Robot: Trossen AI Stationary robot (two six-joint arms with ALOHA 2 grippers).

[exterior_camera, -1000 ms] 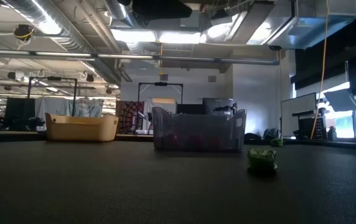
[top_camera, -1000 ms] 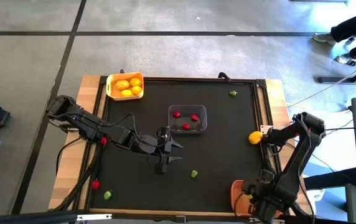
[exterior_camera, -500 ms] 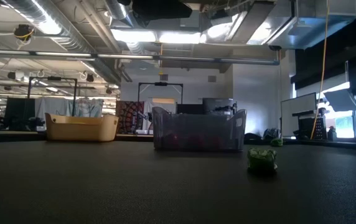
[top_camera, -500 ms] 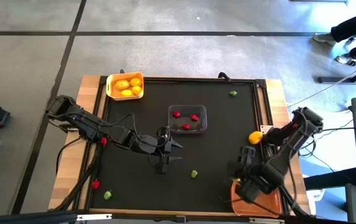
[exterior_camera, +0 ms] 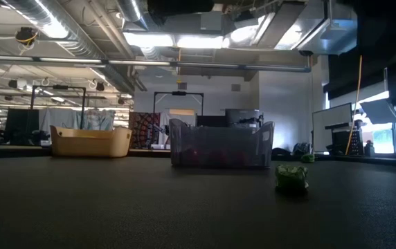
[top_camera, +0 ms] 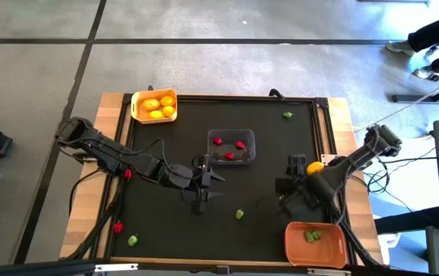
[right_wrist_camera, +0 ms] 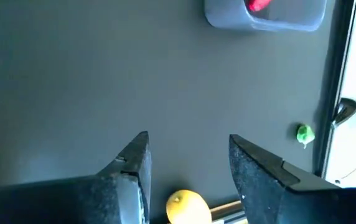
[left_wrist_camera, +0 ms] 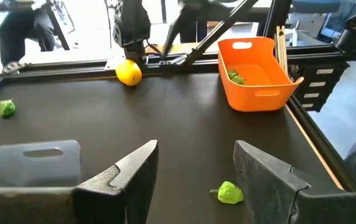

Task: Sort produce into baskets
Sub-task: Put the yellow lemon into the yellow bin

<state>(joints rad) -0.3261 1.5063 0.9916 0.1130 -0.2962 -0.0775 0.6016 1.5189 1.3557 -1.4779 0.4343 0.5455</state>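
Currently, the sort is judged partly done, with several pieces still loose on the mat.
Landmark: the clear basket (top_camera: 232, 146), near the mat's middle, is used for every place below; red pieces (top_camera: 239, 144) are seen inside it.
Left gripper (top_camera: 205, 188): hung just on the operator's side of the clear basket; its fingers (left_wrist_camera: 127, 176) are seen apart and nothing is held.
Right gripper (top_camera: 288, 185): placed to the right of the clear basket; its fingers (right_wrist_camera: 132, 165) are seen apart, empty, with a lemon (top_camera: 315, 169) just beside them at the mat's right edge.
Other baskets: the yellow basket (top_camera: 154, 106), with lemons in it, is set up and left of the clear basket; the orange basket (top_camera: 315, 242), with green pieces, is set down and right of it.
Loose green pieces: one (top_camera: 239, 215) is seen below the clear basket, one (top_camera: 287, 115) up and right of it.
Step in hand: the lemon is judged the right arm's likely target.
Advice: the fingers should be centred over the lemon and lowered squarely, since a round fruit could be rolled off the edge.
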